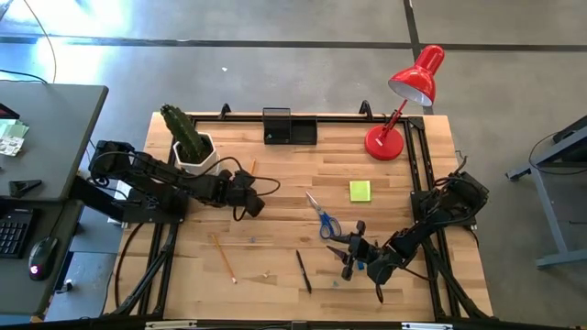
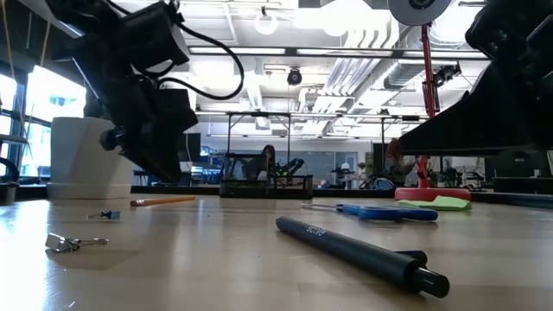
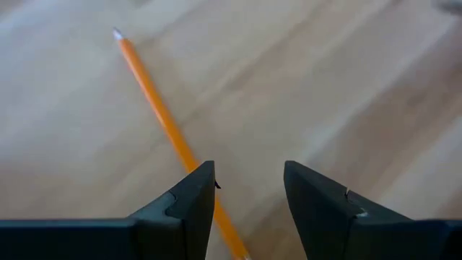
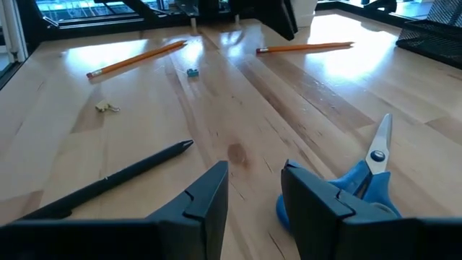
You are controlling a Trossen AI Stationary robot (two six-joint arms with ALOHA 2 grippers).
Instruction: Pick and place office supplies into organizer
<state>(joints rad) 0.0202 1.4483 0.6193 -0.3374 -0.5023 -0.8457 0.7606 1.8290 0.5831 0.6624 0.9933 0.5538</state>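
Two grippers, both empty. Left gripper up off the table, just in front of the cactus pot, fingers parted to a moderate gap, touching nothing; pencil lying on the wood beneath, running under the left finger in the left wrist view. Right gripper low, just off the handle end of the scissors, fingers also parted moderately, nothing between them; blue scissor handles right beside one finger in the right wrist view, contact impossible to tell.

Relative to the scissors: sticky pad just beyond, toward the lamp. Pen nearer the front edge, left arm's side. Long pencil farther that way, well apart. Second pencil close by the left gripper. Tiny blue binder clip and small metal clip loose on the wood between the pen and the pencils.

Organizer at the back edge, well apart from the scissors, between pot and lamp; contents impossible to tell.
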